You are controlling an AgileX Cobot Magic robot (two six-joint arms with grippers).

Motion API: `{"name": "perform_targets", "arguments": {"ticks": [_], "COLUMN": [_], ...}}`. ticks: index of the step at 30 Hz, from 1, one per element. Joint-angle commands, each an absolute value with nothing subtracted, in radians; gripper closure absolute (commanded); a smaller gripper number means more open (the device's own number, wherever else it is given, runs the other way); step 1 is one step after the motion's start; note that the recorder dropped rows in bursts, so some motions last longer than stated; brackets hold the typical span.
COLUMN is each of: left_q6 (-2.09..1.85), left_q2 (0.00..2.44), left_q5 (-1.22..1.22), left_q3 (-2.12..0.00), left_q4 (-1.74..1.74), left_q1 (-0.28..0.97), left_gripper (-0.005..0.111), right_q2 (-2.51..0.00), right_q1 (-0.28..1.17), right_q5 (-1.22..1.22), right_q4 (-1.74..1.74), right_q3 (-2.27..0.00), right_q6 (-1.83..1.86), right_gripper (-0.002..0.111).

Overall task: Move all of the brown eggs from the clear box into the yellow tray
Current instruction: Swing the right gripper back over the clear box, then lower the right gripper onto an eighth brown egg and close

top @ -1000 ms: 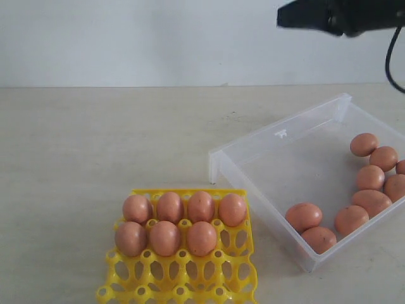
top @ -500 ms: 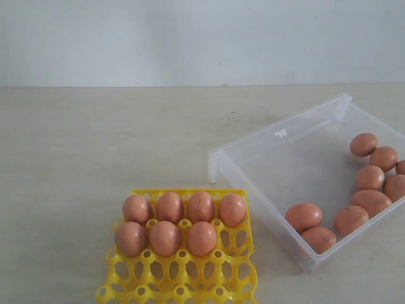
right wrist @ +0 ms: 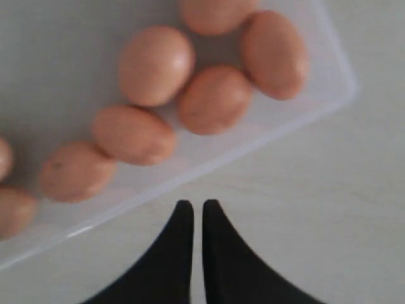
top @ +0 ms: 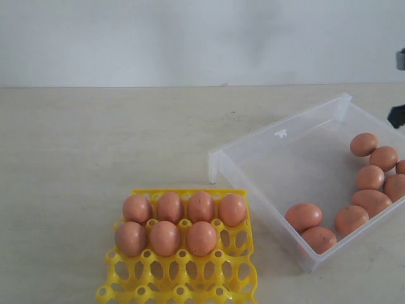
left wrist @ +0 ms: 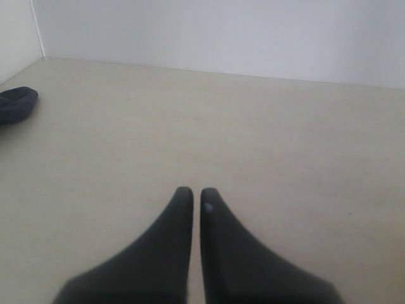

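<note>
The yellow tray point(top: 183, 278) sits at the front of the table and holds several brown eggs point(top: 169, 207) in its two back rows. The clear box point(top: 278, 136) lies to its right, with several more brown eggs point(top: 370, 201) along its right and front walls. My right gripper point(right wrist: 193, 206) is shut and empty, hovering above bare table just outside the clear box's wall point(right wrist: 209, 161), with brown eggs point(right wrist: 214, 99) close beyond that wall. In the exterior view only a dark bit of the right arm point(top: 398, 114) shows at the right edge. My left gripper point(left wrist: 195, 193) is shut and empty over bare table.
A dark object point(left wrist: 16, 104) lies on the table in the left wrist view. A pale wall point(top: 202, 38) rises behind the table. Bare tabletop point(top: 95, 139) stretches to the left of the box and behind the tray.
The right arm was at the top right a second ago, left the exterior view, and now shows again lower at the right edge. Eggs, tray and box have not moved.
</note>
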State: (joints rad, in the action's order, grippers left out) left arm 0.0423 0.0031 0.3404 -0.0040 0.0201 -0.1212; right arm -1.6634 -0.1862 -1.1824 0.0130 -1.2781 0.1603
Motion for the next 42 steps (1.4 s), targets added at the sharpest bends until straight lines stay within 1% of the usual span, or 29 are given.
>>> {"name": "perform_targets", "arguments": {"ticks": [1, 4, 6, 8, 11, 13, 14, 15, 28, 42], "left_q6": [0.038, 0.038, 0.038, 0.038, 0.038, 0.038, 0.038, 0.038, 0.038, 0.038], "left_q2": [0.0, 0.0, 0.0, 0.0, 0.0, 0.0, 0.0, 0.0, 0.0, 0.0], "left_q5": [0.337, 0.337, 0.337, 0.337, 0.337, 0.337, 0.337, 0.337, 0.337, 0.337], "left_q3": [0.0, 0.0, 0.0, 0.0, 0.0, 0.0, 0.0, 0.0, 0.0, 0.0], "left_q4": [0.02, 0.02, 0.02, 0.02, 0.02, 0.02, 0.02, 0.02, 0.02, 0.02], "left_q1": [-0.118, -0.118, -0.118, -0.118, -0.118, -0.118, -0.118, -0.118, -0.118, -0.118], "left_gripper": [0.103, 0.103, 0.103, 0.103, 0.103, 0.103, 0.103, 0.103, 0.103, 0.103], "right_q2": [-1.684, -1.736, -1.757, -1.779, -1.809, -1.827, -1.836, -1.842, -1.951, -2.028], "right_q1": [-0.16, -0.16, -0.16, -0.16, -0.16, -0.16, -0.16, -0.16, -0.16, -0.16], "right_q5": [-1.202, -1.221, -1.221, -1.221, -1.18, -1.138, -1.115, -1.098, -1.018, -1.028], "right_q4": [-0.101, -0.11, -0.139, -0.166, -0.174, -0.167, -0.168, -0.17, -0.123, -0.11], "right_q3": [-1.354, -1.397, -1.397, -1.397, -1.397, -1.397, -1.397, -1.397, -1.397, -1.397], "right_q6": [0.203, 0.127, 0.091, 0.084, 0.05, 0.022, 0.0, -0.02, -0.132, -0.229], "right_gripper": [0.108, 0.108, 0.105, 0.096, 0.074, 0.061, 0.057, 0.055, 0.056, 0.056]}}
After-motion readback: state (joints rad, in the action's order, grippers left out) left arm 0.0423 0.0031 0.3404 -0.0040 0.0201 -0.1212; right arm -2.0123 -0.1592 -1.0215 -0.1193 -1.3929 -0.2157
